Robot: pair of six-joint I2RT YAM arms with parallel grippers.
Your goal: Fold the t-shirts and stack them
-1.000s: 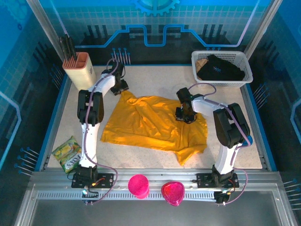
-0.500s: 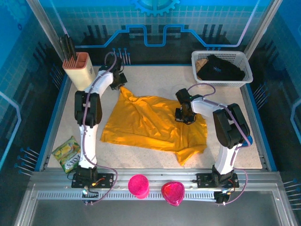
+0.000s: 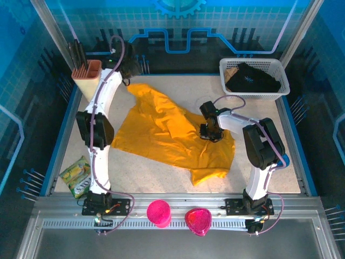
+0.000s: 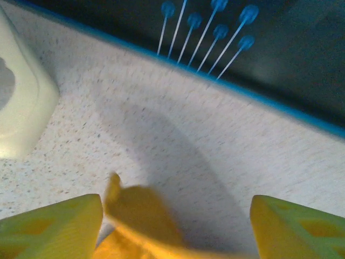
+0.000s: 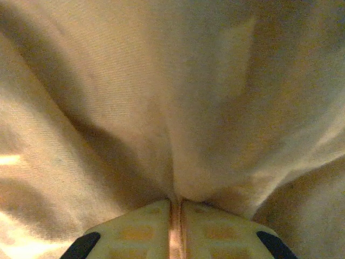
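Spreading step in hand: t-shirt (image 3: pixel 161 135) lies rumpled, not yet folded. Left gripper (image 4: pixel 175 213) stands apart, with a shirt corner loose just beneath it. Right gripper (image 5: pixel 176 208) is clamped on a fold directly ahead. Next move, I judge: flatten the cloth before folding.

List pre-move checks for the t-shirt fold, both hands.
1. Left hand open: ok, t-shirt corner lies loose between its fingers.
2. Right hand grip: ok, shut on a fabric fold.
3. T-shirt flat: not ok, wrinkled, near edge bunched.
4. Left hand off the utensil holder: ok, apart.
5. Basket contents foldable: cannot tell, dark cloth heaped.
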